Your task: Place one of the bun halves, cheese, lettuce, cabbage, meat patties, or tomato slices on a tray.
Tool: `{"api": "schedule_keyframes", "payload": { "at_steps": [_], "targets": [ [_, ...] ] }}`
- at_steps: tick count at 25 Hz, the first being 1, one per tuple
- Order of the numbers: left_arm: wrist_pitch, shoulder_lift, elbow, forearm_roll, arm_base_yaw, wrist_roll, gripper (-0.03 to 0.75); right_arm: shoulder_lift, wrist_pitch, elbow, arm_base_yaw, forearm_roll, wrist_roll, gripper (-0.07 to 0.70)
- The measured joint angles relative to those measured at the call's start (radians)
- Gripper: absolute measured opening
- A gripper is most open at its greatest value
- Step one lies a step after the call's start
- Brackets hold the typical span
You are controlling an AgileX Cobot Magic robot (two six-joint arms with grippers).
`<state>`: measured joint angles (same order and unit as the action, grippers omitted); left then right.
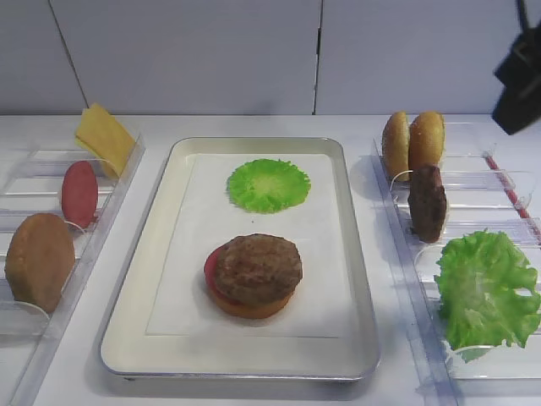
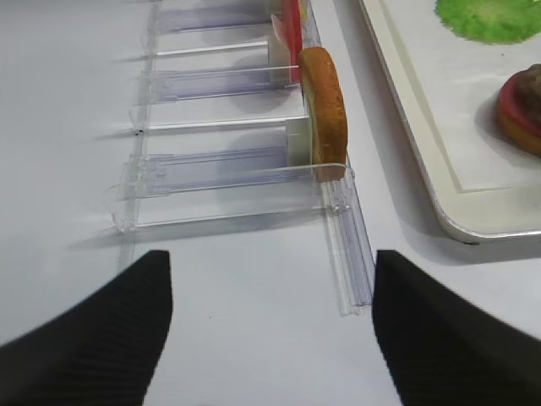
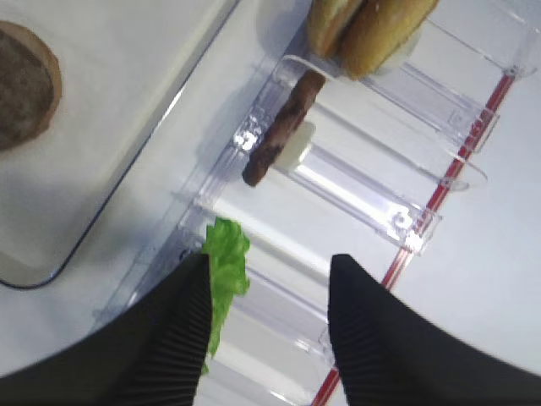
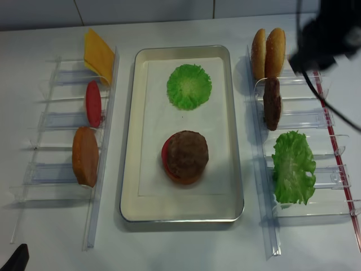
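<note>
The silver tray (image 1: 190,245) holds a stack of bun half, tomato slice and meat patty (image 1: 258,269), and behind it a round green cabbage leaf (image 1: 269,184). The right rack carries two bun halves (image 1: 412,142), a second meat patty (image 1: 428,203) and the ruffled lettuce (image 1: 486,288). In the left rack stand the cheese (image 1: 106,137), a tomato slice (image 1: 79,194) and a bun half (image 1: 40,260). My right gripper (image 3: 270,256) hangs open and empty high above the right rack, lettuce (image 3: 226,254) beneath its left finger. My left gripper (image 2: 270,254) is open over bare table before the left rack.
Clear plastic racks flank the tray, the left one (image 2: 220,173) and the right one (image 3: 380,211) with a red strip along its outer side. The right arm shows as a dark shape (image 1: 520,80) at the top right. White table lies around the tray.
</note>
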<state>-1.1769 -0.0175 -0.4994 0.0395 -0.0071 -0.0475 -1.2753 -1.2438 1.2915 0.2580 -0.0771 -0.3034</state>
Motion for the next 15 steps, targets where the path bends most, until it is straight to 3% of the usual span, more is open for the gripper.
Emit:
{"api": "schedule_keyframes", "payload": {
  "at_steps": [9,15],
  "targets": [
    [0.0,0.0,0.0,0.0,0.0,0.0,0.473,0.462,-0.008,-0.296,0.0,0.04,0.022,0.372],
    [0.0,0.0,0.0,0.0,0.0,0.0,0.473,0.791,0.055,-0.495,0.0,0.042,0.089,0.372]
  ]
}}
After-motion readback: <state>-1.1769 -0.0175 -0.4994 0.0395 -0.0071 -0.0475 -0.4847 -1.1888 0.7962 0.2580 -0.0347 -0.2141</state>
